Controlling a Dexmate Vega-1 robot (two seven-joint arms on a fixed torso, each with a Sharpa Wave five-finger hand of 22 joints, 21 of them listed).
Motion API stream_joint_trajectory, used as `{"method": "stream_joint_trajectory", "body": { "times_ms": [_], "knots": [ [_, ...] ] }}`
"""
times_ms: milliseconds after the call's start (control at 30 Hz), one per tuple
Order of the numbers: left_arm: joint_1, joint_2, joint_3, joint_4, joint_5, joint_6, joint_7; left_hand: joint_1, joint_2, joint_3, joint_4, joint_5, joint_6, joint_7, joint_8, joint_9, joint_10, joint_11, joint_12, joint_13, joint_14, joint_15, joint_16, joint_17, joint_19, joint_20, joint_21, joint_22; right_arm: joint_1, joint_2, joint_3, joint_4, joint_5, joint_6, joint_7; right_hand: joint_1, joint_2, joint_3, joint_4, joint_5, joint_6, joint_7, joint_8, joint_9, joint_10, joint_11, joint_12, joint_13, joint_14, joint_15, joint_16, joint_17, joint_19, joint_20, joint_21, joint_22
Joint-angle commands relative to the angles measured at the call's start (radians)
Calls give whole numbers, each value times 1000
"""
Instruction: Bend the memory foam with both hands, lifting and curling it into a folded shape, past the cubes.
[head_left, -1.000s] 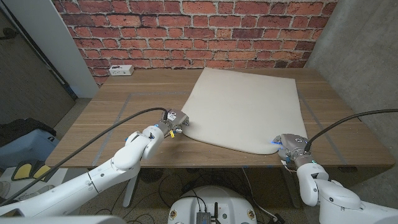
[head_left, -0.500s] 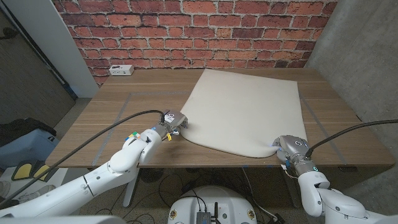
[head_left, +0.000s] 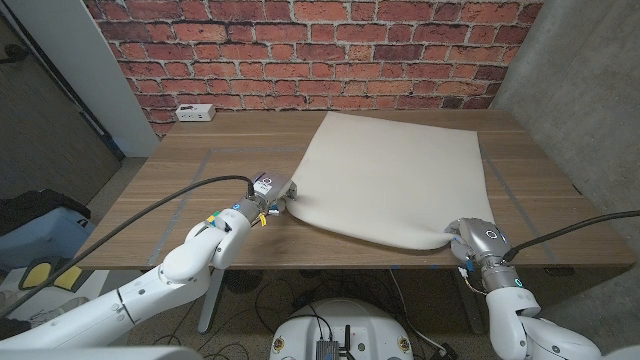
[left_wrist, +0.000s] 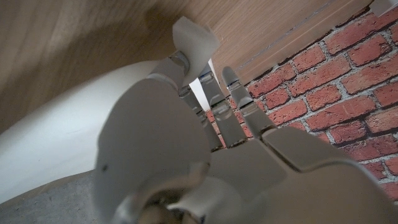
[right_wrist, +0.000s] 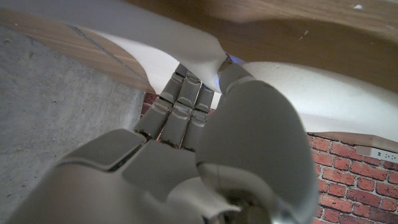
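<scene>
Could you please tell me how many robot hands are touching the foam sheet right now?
2: the left robot hand at the foam sheet's near left corner, the right robot hand at its near right corner.

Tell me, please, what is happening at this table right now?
A two-armed robot is working on a cream memory foam sheet lying on a wooden table. Its left hand is at the sheet's near left corner and its right hand at the near right corner, with fingers tucked under the edge. The foam is mostly flat, not yet folded.
</scene>
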Motion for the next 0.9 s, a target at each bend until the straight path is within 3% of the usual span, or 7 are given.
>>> {"method": "stream_joint_trajectory", "body": {
  "times_ms": [33, 433, 900],
  "knots": [
    [98, 54, -90, -82, -71, 38, 88, 5, -2, 15, 3, 16, 80, 85, 14, 11, 49, 11, 12, 345, 16, -64, -7, 4, 7, 2, 11, 2, -172, 46, 149, -49, -17, 1, -88, -6, -6, 4, 2, 5, 9, 6, -3, 8, 57, 37, 10, 171, 52, -134, -2, 403, -8, -2, 8, 3],
    [226, 106, -190, -174, -111, 69, 173, -4, -13, 40, 6, 70, 76, 86, 38, 20, 56, 7, 29, 382, 35, -63, -30, 10, 6, 5, 29, -2, -307, 104, 233, -104, -82, 15, -129, -14, -10, 6, 3, 6, 8, 7, -2, 16, 53, 41, 14, 186, 47, -135, -5, 419, -17, 1, 12, 3],
    [362, 159, -302, -268, -138, 112, 169, -14, -23, 58, 8, 112, 64, 79, 53, 23, 56, 10, 42, 415, 44, -64, -46, 26, 0, 3, 43, -5, -424, 190, 259, -169, -177, -6, -136, -18, -11, 15, 3, 8, 8, 7, -1, 22, 49, 35, 19, 201, 50, -135, -10, 433, -24, 3, 18, 2]
  ]
}}
